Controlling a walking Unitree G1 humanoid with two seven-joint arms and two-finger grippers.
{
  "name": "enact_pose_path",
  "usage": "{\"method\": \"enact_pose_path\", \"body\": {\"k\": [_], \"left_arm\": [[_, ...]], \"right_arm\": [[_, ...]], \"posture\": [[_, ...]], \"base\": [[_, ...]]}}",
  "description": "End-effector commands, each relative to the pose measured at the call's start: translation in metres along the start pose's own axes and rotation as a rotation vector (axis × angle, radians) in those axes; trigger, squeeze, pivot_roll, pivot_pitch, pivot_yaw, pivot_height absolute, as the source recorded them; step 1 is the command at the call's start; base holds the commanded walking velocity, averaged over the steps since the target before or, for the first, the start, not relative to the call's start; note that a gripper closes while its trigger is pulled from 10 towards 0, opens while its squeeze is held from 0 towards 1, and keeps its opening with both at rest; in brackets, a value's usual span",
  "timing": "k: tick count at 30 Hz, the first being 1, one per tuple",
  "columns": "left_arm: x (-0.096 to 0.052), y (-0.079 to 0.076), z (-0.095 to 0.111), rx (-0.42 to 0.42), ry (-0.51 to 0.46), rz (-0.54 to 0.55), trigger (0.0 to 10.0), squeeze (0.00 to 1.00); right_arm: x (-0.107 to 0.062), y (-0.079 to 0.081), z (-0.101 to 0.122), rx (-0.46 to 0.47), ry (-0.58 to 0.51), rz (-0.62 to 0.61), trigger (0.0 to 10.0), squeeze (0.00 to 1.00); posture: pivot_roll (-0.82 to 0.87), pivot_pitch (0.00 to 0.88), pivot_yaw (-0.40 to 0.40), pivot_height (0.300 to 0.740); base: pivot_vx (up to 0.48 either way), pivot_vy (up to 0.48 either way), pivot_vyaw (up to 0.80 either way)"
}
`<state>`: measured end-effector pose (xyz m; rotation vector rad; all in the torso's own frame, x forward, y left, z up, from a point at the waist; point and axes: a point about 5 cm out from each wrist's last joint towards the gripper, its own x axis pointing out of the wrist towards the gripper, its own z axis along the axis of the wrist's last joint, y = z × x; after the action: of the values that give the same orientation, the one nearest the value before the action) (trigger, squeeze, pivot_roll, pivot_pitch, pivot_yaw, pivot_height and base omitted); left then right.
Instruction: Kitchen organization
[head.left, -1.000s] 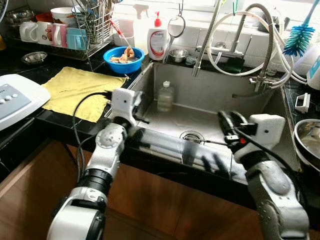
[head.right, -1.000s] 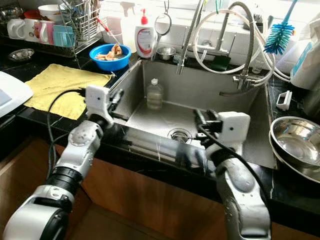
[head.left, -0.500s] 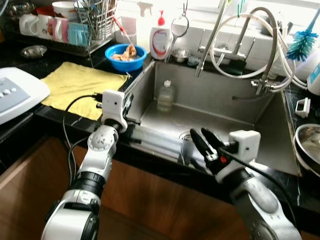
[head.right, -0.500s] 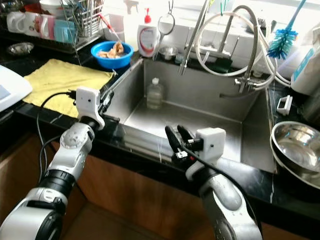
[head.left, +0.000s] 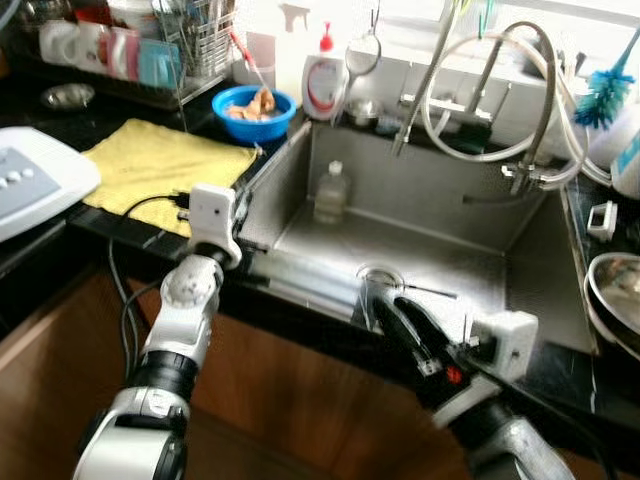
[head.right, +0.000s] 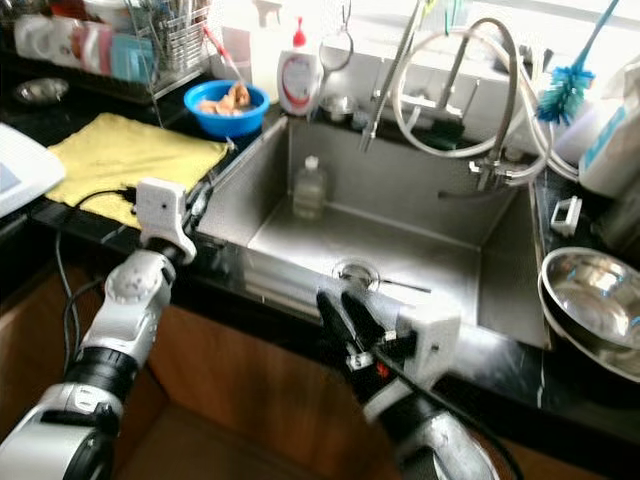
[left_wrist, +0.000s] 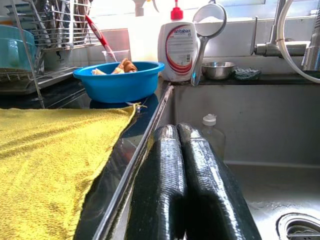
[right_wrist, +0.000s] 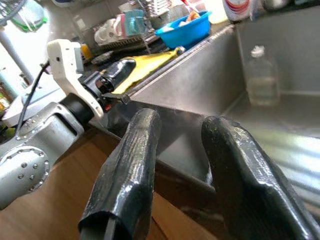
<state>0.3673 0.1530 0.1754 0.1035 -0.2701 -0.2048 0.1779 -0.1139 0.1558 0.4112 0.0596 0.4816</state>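
A clear plastic bottle (head.left: 330, 192) stands upright at the back left of the steel sink (head.left: 520, 300). A blue bowl (head.left: 258, 108) with food scraps sits on the counter beyond the sink's left corner, next to a yellow cloth (head.left: 165, 170). My left gripper (head.left: 243, 207) is shut and empty, and its fingers (left_wrist: 170, 165) point along the sink's left rim toward the bottle (left_wrist: 212, 137). My right gripper (head.left: 395, 315) hangs open at the sink's front edge, with nothing between its fingers (right_wrist: 135, 150).
A soap dispenser (head.left: 322, 85) and a hanging strainer stand behind the sink. Faucet hoses (head.left: 480, 90) loop over the basin. A dish rack (head.left: 150, 50) with mugs is at the far left, a white appliance (head.left: 40, 180) at the near left, and a steel bowl (head.right: 590, 300) on the right counter.
My right gripper has moved left along the sink's front edge. My left arm has pulled back a little along the left rim.
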Motion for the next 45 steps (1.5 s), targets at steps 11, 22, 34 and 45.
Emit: {"method": "enact_pose_path", "body": {"k": [11,22,34,45], "left_arm": [[0.006,-0.009,0.007,0.007,-0.016,-0.039,10.0,0.0],[0.013,-0.023,0.01,-0.004,-0.024,-0.084,10.0,0.0],[0.013,-0.03,0.007,-0.017,-0.017,-0.109,10.0,0.0],[0.014,-0.031,0.006,-0.015,-0.015,-0.121,10.0,0.0]], "right_arm": [[0.005,-0.072,0.033,-0.227,-0.075,-0.217,10.0,0.0],[-0.003,-0.129,0.097,-0.45,-0.284,-0.702,10.0,0.0],[-0.043,-0.14,0.126,-0.517,-0.364,-0.983,10.0,0.0],[-0.084,-0.15,0.121,-0.368,-0.428,-1.242,10.0,1.0]], "posture": [[0.0,0.024,-0.043,0.74],[-0.01,0.032,-0.018,0.74],[-0.03,0.041,-0.016,0.74],[-0.04,0.028,-0.006,0.74]], "base": [[0.0,0.0,0.0],[0.0,0.0,0.0],[0.0,0.0,0.0],[0.0,0.0,0.0]]}}
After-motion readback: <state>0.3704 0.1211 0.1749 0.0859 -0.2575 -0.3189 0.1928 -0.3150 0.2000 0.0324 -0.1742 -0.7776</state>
